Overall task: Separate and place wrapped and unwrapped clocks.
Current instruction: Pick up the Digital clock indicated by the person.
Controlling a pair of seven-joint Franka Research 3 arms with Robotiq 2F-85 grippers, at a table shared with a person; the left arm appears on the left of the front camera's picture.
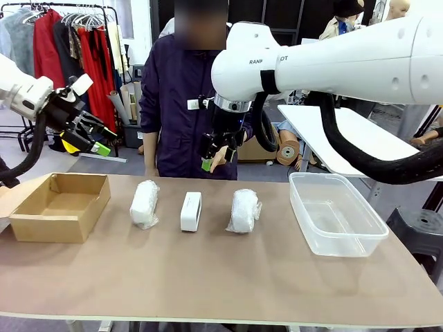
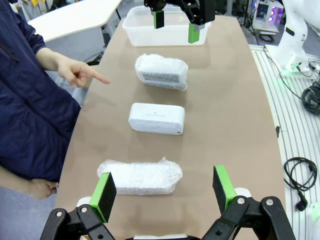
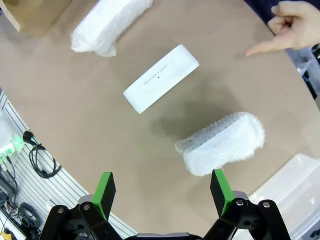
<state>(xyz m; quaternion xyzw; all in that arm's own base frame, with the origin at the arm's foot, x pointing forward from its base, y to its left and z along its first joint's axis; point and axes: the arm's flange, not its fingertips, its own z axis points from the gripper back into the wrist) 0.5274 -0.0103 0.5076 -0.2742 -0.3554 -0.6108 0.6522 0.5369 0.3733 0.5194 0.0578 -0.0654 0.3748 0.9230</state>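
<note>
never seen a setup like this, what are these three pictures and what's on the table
Two white robot arms share a table with a person. The front view looks across it from the robot's side; the other two come from cameras on each arm's wrist. The left end effector and right end effector both hang open above the table, holding nothing. In a row lie a wrapped clock, a bare white clock and another wrapped clock. A cardboard box sits at the robot's left, a clear tub at its right. The person's hand points toward the row.
</note>
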